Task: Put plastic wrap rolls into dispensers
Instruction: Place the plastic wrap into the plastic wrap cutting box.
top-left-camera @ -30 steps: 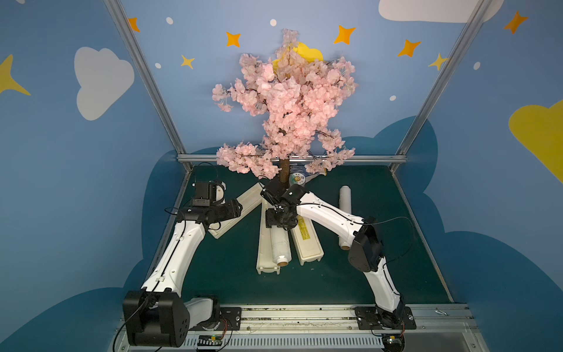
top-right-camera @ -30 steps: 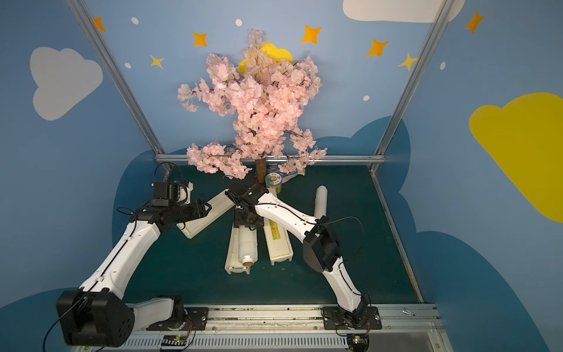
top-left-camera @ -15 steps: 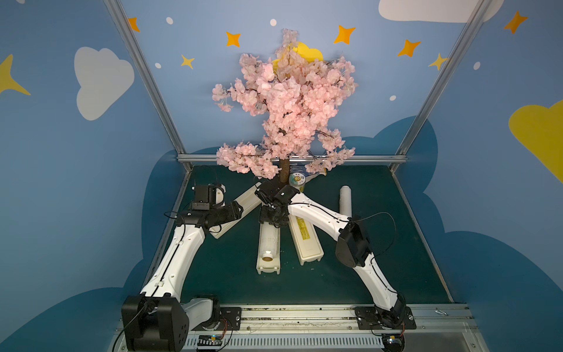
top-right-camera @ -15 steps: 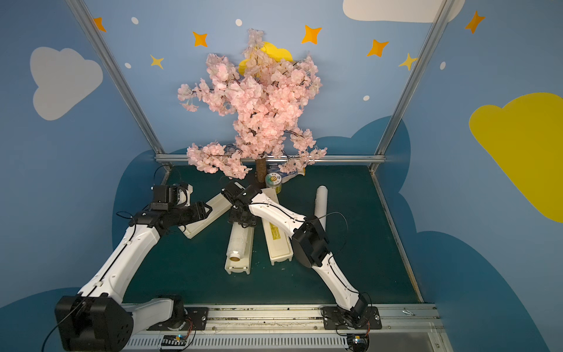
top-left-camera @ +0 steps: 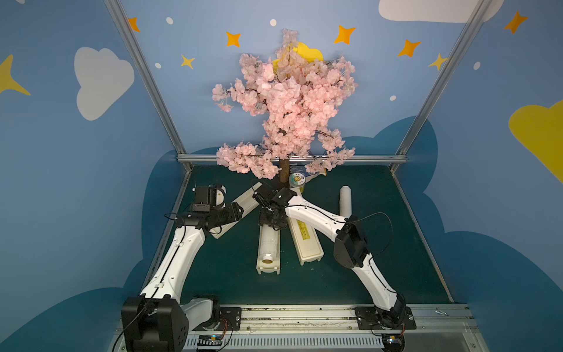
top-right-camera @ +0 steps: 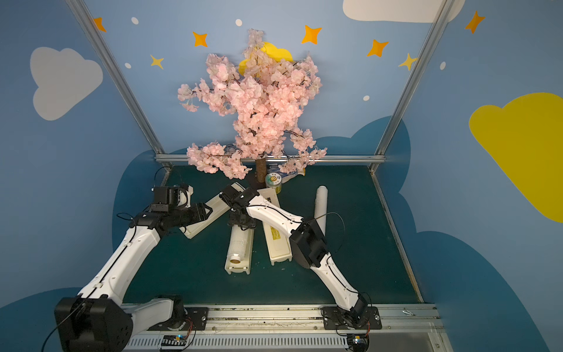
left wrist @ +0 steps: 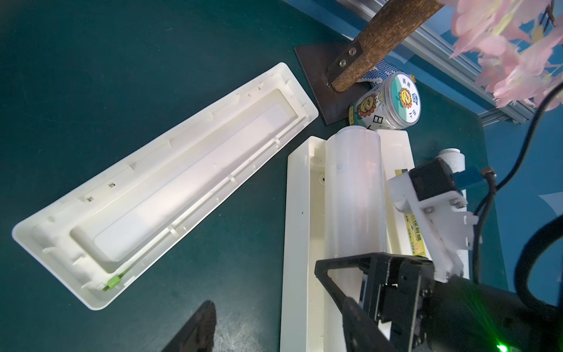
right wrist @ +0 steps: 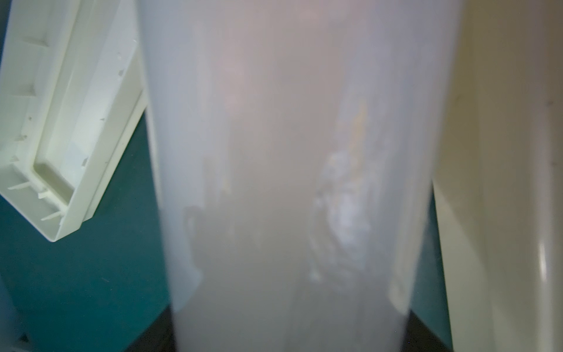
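Note:
One plastic wrap roll [top-left-camera: 268,243] [top-right-camera: 239,243] hangs just over the trough of the middle dispenser [top-left-camera: 260,268] [left wrist: 297,228], brown core end facing the front. My right gripper [top-left-camera: 271,221] [top-right-camera: 242,221] is shut on the roll's far end. In the right wrist view the roll [right wrist: 289,152] fills the span between the dark fingers. The middle dispenser's lid lies upturned at the left. My left gripper [top-left-camera: 241,211] [left wrist: 277,304] hovers open by it, holding nothing. The other roll [top-left-camera: 345,201] [top-right-camera: 321,207] lies on the mat at the right.
A closed, labelled dispenser stands just right of the trough, under my right forearm. A green-and-white can [top-left-camera: 297,179] [left wrist: 387,106] and the blossom tree's trunk [top-left-camera: 285,170] on its dark plate stand right behind the dispensers. Metal frame rails edge the green mat.
The right arm carried the roll leftward from the closed dispenser's side and down over the middle trough, where it now hangs straight. The left arm has barely moved.

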Tool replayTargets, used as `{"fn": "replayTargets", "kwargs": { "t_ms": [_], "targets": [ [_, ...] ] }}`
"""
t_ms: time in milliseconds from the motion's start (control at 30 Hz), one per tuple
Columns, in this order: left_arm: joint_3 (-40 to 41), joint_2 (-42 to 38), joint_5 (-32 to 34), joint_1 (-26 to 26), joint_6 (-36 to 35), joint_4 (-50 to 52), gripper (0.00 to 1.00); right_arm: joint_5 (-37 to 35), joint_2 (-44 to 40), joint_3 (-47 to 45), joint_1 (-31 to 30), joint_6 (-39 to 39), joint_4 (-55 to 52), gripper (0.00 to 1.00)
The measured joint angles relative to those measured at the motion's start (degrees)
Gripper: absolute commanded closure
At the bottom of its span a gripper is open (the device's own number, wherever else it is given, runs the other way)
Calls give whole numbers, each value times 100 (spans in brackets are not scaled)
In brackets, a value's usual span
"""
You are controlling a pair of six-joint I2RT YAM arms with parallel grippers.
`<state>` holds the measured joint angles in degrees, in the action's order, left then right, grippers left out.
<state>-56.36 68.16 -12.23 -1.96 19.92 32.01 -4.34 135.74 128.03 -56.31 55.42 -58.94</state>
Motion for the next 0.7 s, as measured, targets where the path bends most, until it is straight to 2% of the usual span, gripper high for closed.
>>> {"fn": "replayTargets", "kwargs": {
  "t_ms": [700],
  "targets": [
    [0,81,0,-85,0,-22,34,-365,11,-557,-197,11,398,72]
  ]
}}
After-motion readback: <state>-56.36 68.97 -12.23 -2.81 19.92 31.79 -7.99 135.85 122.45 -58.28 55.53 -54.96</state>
